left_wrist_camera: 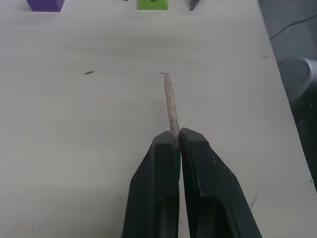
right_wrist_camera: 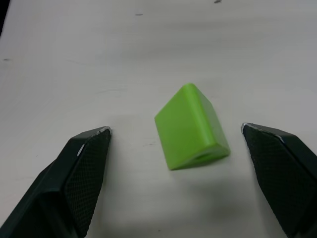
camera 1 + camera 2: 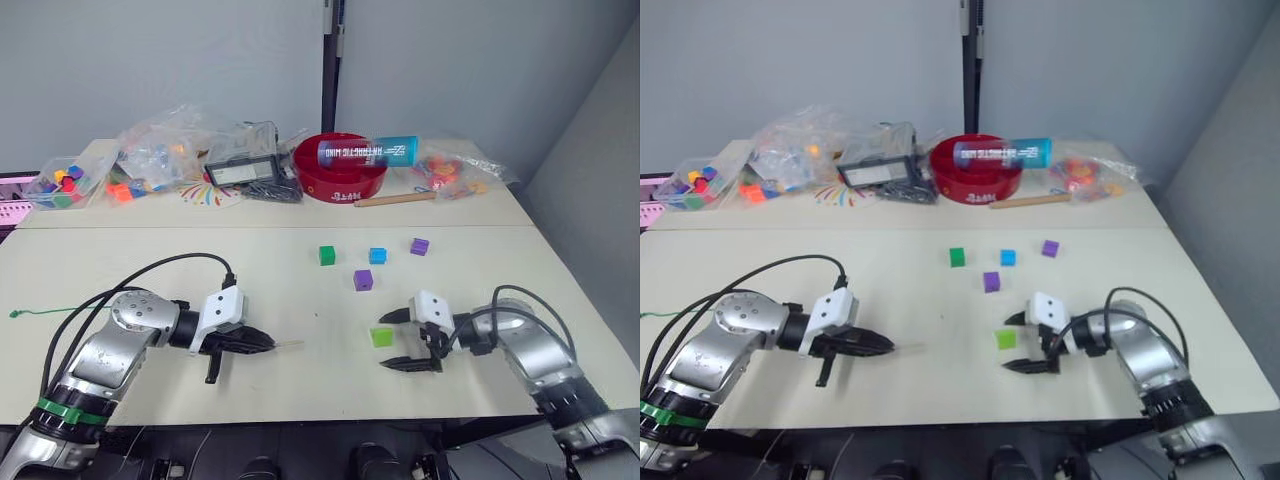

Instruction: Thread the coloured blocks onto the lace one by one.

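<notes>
My left gripper point(image 3: 268, 343) is shut on the lace's stiff pale tip point(image 1: 170, 101), which points toward the blocks. The green cord point(image 3: 42, 312) trails off to the left across the table. The lime green block point(image 3: 382, 337) lies tilted on the table between the fingers of my open right gripper point(image 3: 389, 340), with a gap on both sides in the right wrist view. Farther back lie a purple block point(image 3: 363, 280), a dark green block point(image 3: 326, 255), a blue block point(image 3: 377, 255) and a second purple block point(image 3: 419, 246).
At the back stand a red bowl point(image 3: 340, 168) with a blue bottle point(image 3: 368, 152) across it, a black tray point(image 3: 240, 171), plastic bags of toy pieces point(image 3: 158, 150), a wooden stick point(image 3: 395, 200) and a box of coloured pieces point(image 3: 62, 182).
</notes>
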